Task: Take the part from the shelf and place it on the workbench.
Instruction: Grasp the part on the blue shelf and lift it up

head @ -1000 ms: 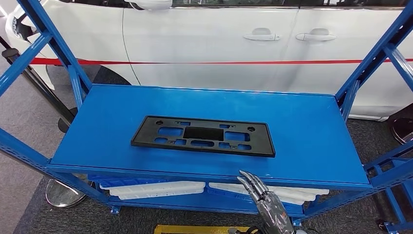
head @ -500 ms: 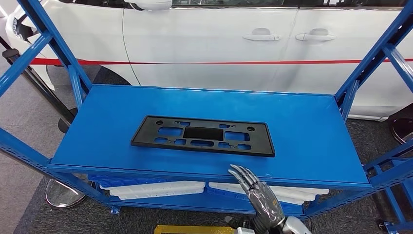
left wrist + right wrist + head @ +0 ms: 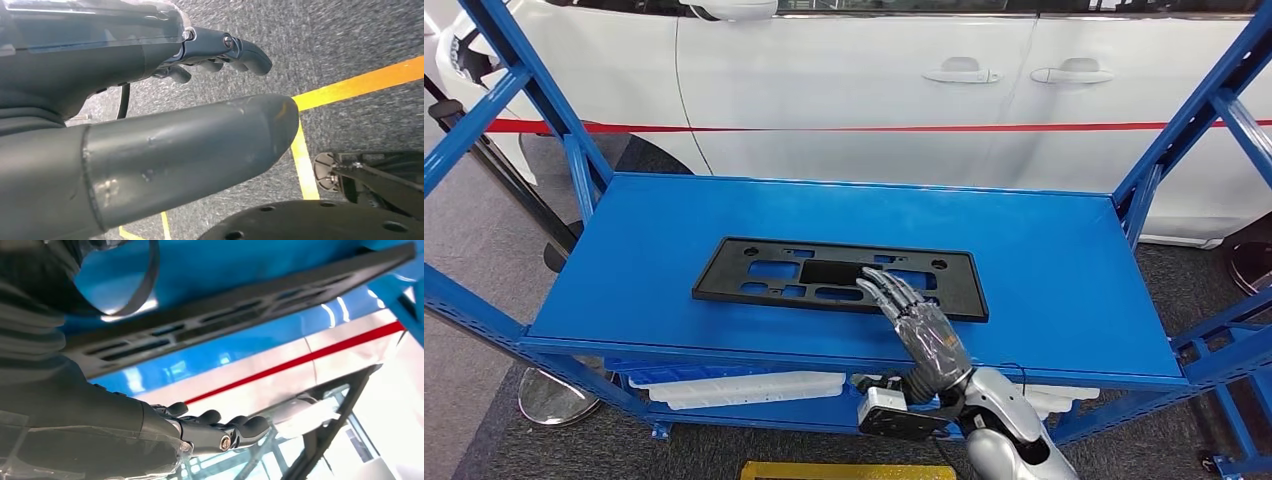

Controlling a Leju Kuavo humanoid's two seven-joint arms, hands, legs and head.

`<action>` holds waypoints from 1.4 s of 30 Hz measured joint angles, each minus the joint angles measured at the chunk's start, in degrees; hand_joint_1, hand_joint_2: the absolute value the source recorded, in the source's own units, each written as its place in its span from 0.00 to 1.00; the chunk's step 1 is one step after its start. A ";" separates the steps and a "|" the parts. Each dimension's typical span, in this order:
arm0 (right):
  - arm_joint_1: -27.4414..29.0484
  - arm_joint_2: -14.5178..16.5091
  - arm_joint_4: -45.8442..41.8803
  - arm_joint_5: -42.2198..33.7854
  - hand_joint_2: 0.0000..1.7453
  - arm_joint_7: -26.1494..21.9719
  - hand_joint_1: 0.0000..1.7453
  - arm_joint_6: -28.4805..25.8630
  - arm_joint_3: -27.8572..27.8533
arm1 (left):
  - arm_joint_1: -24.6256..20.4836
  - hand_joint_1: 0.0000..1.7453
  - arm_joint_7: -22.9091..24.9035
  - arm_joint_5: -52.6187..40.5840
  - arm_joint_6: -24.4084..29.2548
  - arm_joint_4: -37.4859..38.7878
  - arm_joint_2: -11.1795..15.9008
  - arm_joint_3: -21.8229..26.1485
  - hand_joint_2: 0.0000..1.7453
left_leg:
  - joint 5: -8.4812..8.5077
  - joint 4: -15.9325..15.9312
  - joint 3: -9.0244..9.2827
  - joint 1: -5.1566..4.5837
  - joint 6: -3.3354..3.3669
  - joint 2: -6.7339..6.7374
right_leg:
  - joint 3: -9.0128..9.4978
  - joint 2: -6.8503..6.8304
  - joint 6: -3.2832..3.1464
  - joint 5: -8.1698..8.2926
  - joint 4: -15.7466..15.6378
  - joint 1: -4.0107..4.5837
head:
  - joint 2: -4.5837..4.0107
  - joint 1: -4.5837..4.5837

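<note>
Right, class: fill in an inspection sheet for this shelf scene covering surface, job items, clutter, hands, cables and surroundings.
Surface: blue shelf top, flat and bare around the part.
Job items: black plastic part, a slotted rectangular frame, lying flat on the shelf.
Clutter: white trays on the lower level.
Hands: right hand over the part's near edge, fingers spread, holding nothing; contact cannot be told. Left hand hangs above the grey floor, holding nothing.
Cables: a thin dark cable near the right wrist.
Surroundings: white car and a red barrier belt behind the shelf.
</note>
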 joint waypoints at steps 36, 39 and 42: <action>-7.10 4.68 11.96 9.58 1.00 4.82 0.00 -0.72 5.56 | -0.59 0.00 0.84 1.66 -0.42 0.00 0.04 -4.99 0.00 | 0.01 0.00 -0.03 0.00 -0.01 -0.01 | -0.02 -0.01 0.00 0.00 0.02 -0.01 | 0.00 0.00; -8.94 5.73 14.70 11.38 1.00 5.71 0.00 -0.31 6.36 | -0.67 0.00 1.23 1.86 -0.55 0.00 0.07 -5.74 0.00 | 0.01 0.00 -0.02 0.00 -0.01 -0.01 | -0.02 -0.01 0.00 0.00 0.03 0.00 | 0.00 0.00; -10.98 6.87 17.88 13.02 1.00 6.41 0.00 -0.38 6.97 | -0.73 0.00 1.44 2.25 -0.71 0.00 0.12 -6.49 0.00 | 0.02 0.01 -0.01 0.00 -0.02 -0.01 | -0.02 -0.01 -0.01 0.01 0.05 0.00 | 0.00 0.00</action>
